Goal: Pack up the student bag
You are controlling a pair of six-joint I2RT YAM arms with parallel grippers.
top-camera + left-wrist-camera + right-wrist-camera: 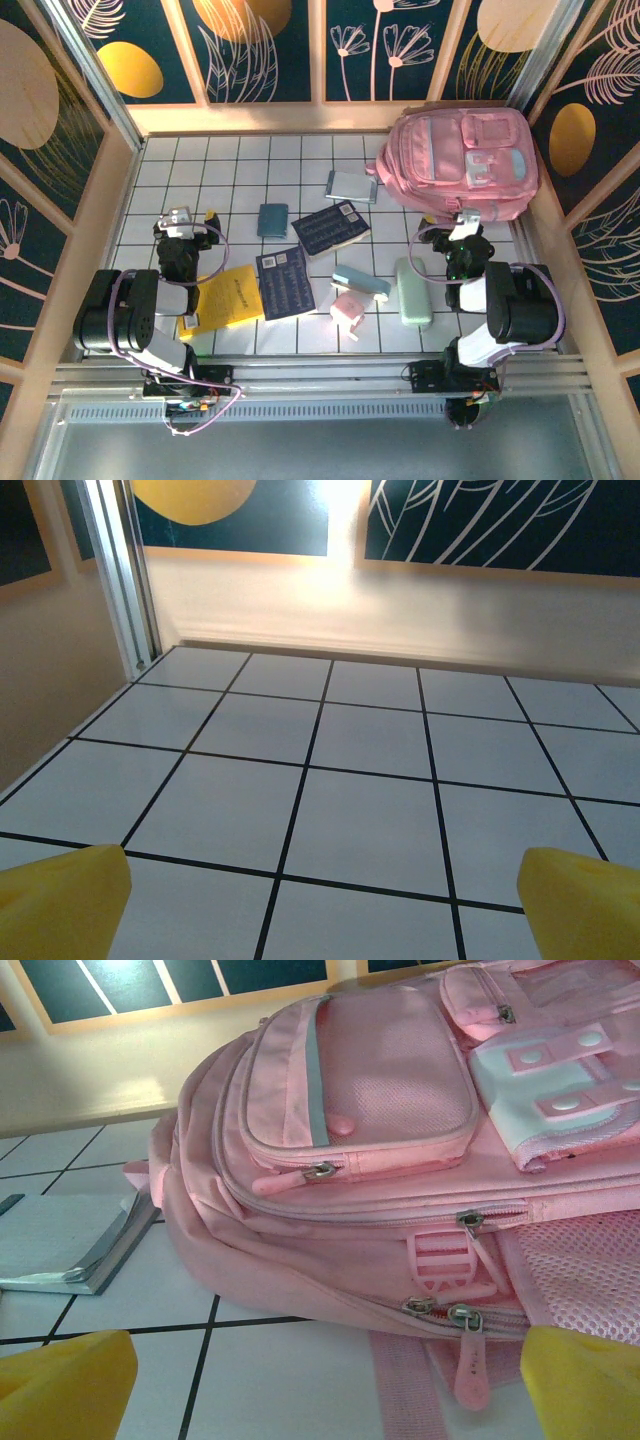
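The student bag, a large pink backpack with pale blue and white front pockets, lies flat at the back right of the tiled table. Up close the student bag lies just ahead of my right gripper, whose yellow fingertips stand wide apart with nothing between them. Two zip sliders sit together on the bag's near edge, one with a pink pull tab hanging down. From above, my right gripper hovers at the bag's near edge. My left gripper is open over bare tile, far left of the bag.
Loose items lie mid-table: grey-blue book beside the bag, teal case, two dark notebooks, yellow booklet, light blue case, small pink box, mint green case. Wooden walls close in three sides.
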